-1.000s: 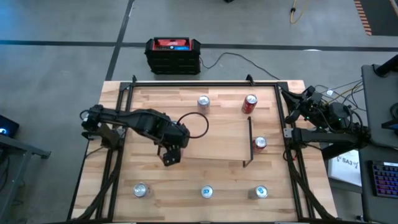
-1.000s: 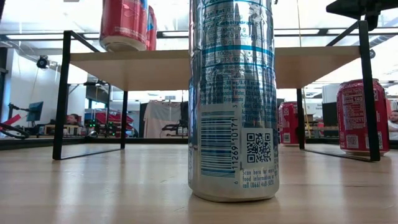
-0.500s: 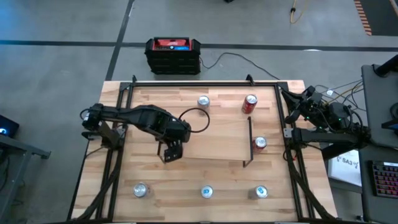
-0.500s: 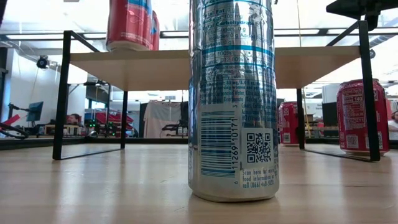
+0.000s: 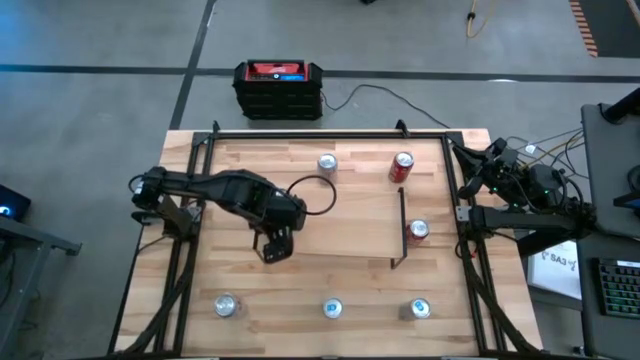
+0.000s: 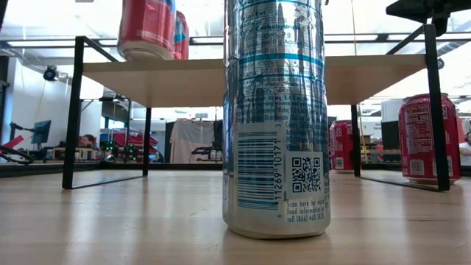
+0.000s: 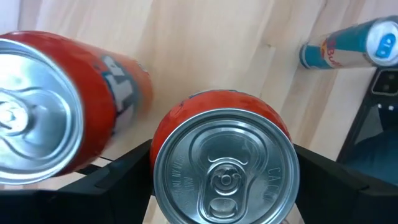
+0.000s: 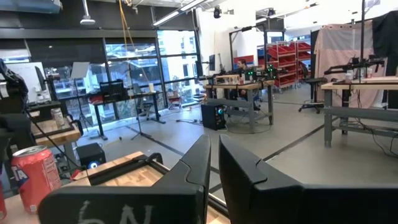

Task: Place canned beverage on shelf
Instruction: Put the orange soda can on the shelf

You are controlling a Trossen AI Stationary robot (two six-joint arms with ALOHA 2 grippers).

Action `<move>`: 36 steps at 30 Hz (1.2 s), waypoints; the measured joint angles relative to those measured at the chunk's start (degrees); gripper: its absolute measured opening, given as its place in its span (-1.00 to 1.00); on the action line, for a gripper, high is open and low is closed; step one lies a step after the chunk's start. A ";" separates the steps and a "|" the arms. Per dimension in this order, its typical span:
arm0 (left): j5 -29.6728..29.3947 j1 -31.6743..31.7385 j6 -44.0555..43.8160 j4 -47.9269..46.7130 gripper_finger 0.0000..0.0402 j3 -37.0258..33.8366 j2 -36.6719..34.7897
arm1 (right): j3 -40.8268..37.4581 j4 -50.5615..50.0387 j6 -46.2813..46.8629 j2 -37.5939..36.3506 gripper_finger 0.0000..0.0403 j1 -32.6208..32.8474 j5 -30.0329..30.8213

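My left gripper (image 5: 275, 247) is over the left end of the shelf (image 5: 345, 225), a light-wood board on black legs, and is shut on an upright red can (image 7: 224, 168). In the low view this can (image 6: 147, 29) sits at the board's top level (image 6: 243, 77), and I cannot tell whether it touches. A second red can (image 7: 56, 106) stands on the board right beside it. My right gripper (image 8: 213, 163) is shut and empty, parked at the table's right edge (image 5: 490, 172). My left gripper pinches the red can's side wall (image 7: 166, 121) between its two fingers (image 7: 118, 171), one on either side, just under the top rim. The fingers come from above, pointing down. The can is upright over the shelf's left end.
A silver-blue can (image 5: 327, 163) and a red can (image 5: 402, 167) stand at the far side. Another red can (image 5: 418, 231) stands by the shelf's right leg. Three silver-blue cans (image 5: 226, 305), (image 5: 333, 309), (image 5: 419, 308) line the near edge. A black box (image 5: 279, 88) sits on the floor beyond the table.
My left gripper has stayed in place with the red can. The can is still over the shelf's left end, staying upright in the fingers.
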 joint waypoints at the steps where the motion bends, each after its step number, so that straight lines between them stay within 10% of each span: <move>1: 0.00 0.02 -0.13 0.00 0.50 0.00 0.00 | 0.01 -0.01 0.00 0.01 -0.89 -0.01 0.01; 36: -2.09 -0.15 -0.49 -0.21 0.60 -2.88 -0.31 | 0.02 -0.01 0.00 0.02 -0.89 -0.02 0.02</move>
